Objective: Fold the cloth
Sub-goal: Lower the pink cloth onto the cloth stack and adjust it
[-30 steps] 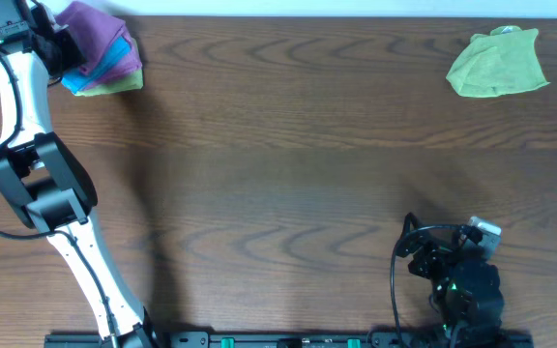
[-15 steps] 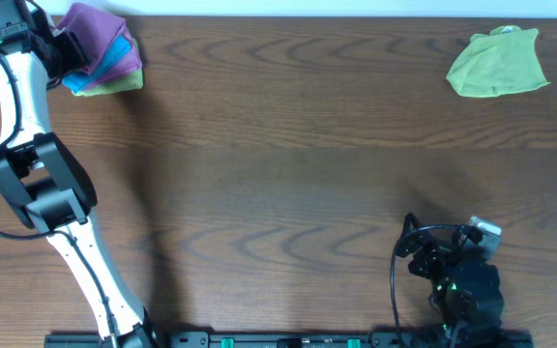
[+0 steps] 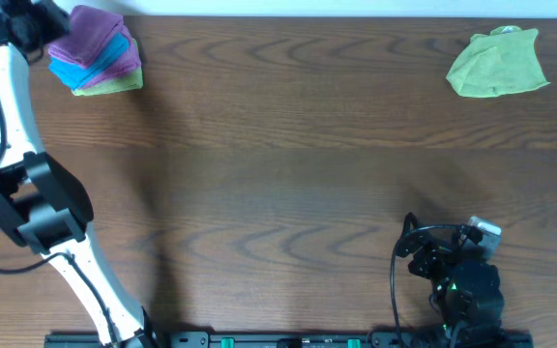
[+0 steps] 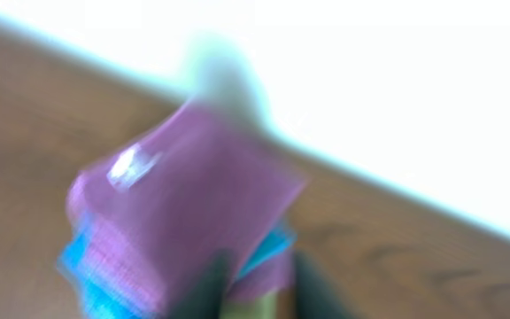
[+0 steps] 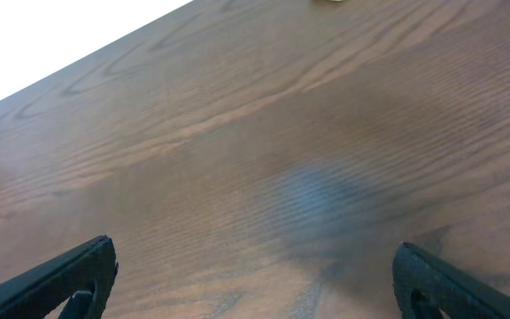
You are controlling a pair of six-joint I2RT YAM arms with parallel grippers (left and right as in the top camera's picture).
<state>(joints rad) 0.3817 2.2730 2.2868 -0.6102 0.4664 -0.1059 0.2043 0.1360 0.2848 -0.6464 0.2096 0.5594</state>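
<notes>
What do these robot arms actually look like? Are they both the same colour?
Not quite. Seen from above, the left arm has slim white tube-like links joined by boxy black joint housings. The right arm looks mostly black, with a small green light, a pale silver part on top and a looping black cable. The right gripper has dark, blunt-tipped fingers.

Dark wood-grain table (image 3: 278, 145), evenly lit.
A white strip (image 3: 356, 8) (wall or floor, hard to tell) runs along its far edge; soft shadows mottle the grain.
</notes>
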